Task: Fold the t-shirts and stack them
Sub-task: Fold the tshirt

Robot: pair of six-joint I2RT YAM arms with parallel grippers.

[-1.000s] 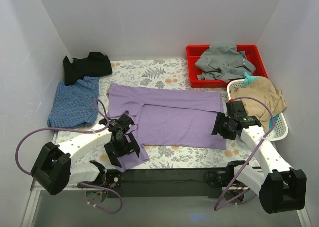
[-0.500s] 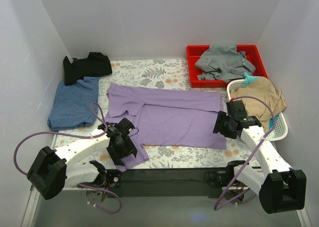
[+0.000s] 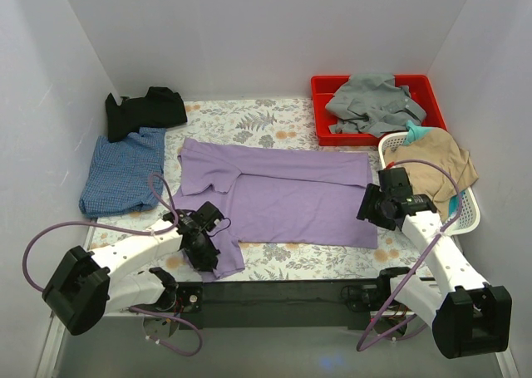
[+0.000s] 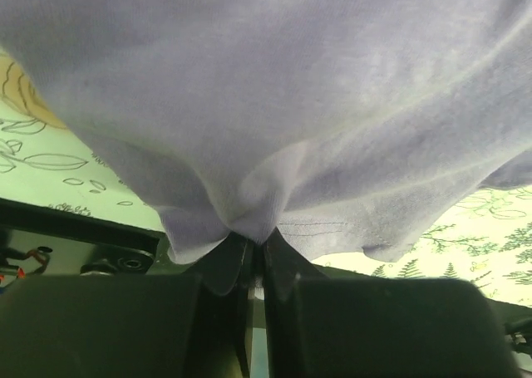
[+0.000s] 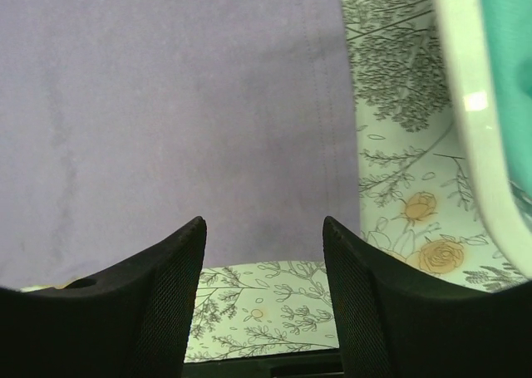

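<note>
A lilac-purple t-shirt [image 3: 283,195] lies spread flat across the middle of the flowered table. My left gripper [image 3: 204,249] is shut on its near-left sleeve; in the left wrist view the cloth [image 4: 274,129] bunches into the closed jaws of the left gripper [image 4: 258,241]. My right gripper [image 3: 376,208] hovers open over the shirt's near-right corner, and the right wrist view shows purple cloth [image 5: 183,112] ahead of the right gripper [image 5: 264,253], nothing between its fingers. A blue checked t-shirt [image 3: 123,169] lies folded at the left, a black t-shirt [image 3: 145,110] behind it.
A red bin [image 3: 320,87] with grey clothing [image 3: 374,104] stands at the back right. A white basket [image 3: 465,220] with tan and teal clothes [image 3: 436,162] sits against the right wall, its rim [image 5: 474,104] close to my right gripper. White walls enclose the table.
My left gripper has dropped onto the purple shirt's near-left sleeve and closed on it. The right arm has barely moved.
</note>
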